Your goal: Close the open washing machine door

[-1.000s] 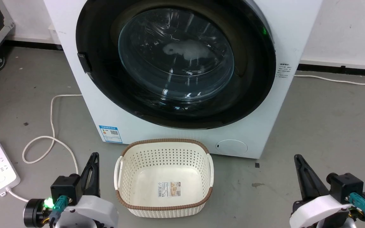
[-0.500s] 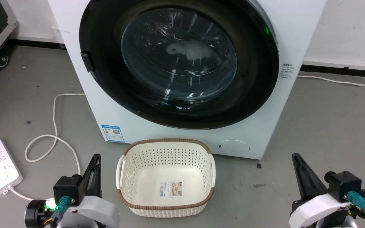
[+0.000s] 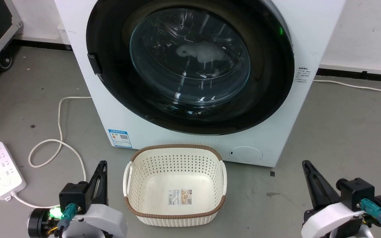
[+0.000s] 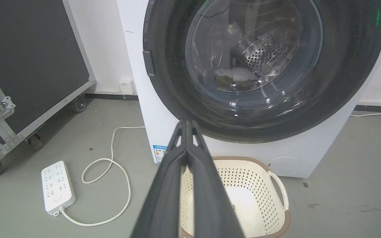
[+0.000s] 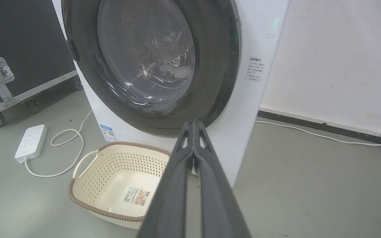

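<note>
Glossy black-rimmed washing machine door point(image 3: 270, 82) with clear glass; perforated cream plastic basket point(image 3: 174, 158); matt grey floor point(image 3: 342, 132).

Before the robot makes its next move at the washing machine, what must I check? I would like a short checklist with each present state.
1. Washing machine door flat against the front of the machine: ok, it looks closed.
2. Door locked: cannot tell.
3. Left gripper shut, holding nothing: ok.
4. Right gripper shut, holding nothing: ok.
5. Both grippers apart from the door: ok.
6. Way forward free: not ok, the basket stands on the floor before the machine.
</note>
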Motion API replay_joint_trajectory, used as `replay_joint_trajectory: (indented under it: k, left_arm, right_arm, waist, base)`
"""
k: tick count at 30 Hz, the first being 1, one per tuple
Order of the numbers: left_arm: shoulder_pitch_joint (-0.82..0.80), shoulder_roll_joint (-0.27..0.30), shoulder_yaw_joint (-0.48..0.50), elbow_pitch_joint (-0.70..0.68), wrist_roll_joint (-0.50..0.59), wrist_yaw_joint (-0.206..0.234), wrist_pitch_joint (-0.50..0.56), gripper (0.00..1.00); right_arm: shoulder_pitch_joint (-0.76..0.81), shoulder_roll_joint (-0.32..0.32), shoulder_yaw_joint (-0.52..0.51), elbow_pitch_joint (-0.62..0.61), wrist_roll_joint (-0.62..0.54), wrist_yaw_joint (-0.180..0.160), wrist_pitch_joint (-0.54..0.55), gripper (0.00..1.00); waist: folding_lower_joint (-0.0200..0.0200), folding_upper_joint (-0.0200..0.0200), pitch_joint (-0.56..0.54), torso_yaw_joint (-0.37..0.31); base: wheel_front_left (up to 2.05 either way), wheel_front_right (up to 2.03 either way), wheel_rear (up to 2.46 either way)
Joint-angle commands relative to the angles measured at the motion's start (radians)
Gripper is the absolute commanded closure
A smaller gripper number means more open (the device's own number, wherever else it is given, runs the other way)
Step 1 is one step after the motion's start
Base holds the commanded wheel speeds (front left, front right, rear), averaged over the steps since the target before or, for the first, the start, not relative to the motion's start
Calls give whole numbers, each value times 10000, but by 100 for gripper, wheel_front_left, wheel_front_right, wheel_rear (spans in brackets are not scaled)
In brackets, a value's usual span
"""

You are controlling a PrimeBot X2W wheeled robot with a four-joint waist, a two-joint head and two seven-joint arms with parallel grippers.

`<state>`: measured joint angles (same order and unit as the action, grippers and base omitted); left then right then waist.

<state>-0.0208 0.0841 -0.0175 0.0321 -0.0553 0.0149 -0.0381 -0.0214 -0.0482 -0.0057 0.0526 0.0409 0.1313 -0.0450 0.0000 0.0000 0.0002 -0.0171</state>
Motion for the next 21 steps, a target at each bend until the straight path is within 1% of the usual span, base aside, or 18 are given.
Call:
replay_joint_trajectory:
  k: [1, 21]
  left_arm:
    - [126, -37, 31, -71, 82, -39, 25, 100]
    - [197, -299, 157, -289, 492, -134, 334, 100]
  right_arm:
    - [140, -16, 11, -103, -84, -4, 42, 100]
    - [205, -19, 51, -471, -367, -5, 396, 100]
  waist:
    - [0, 0, 0, 6]
    - [0, 0, -1, 149]
  base:
    - [0, 0, 0]
    - [0, 0, 0]
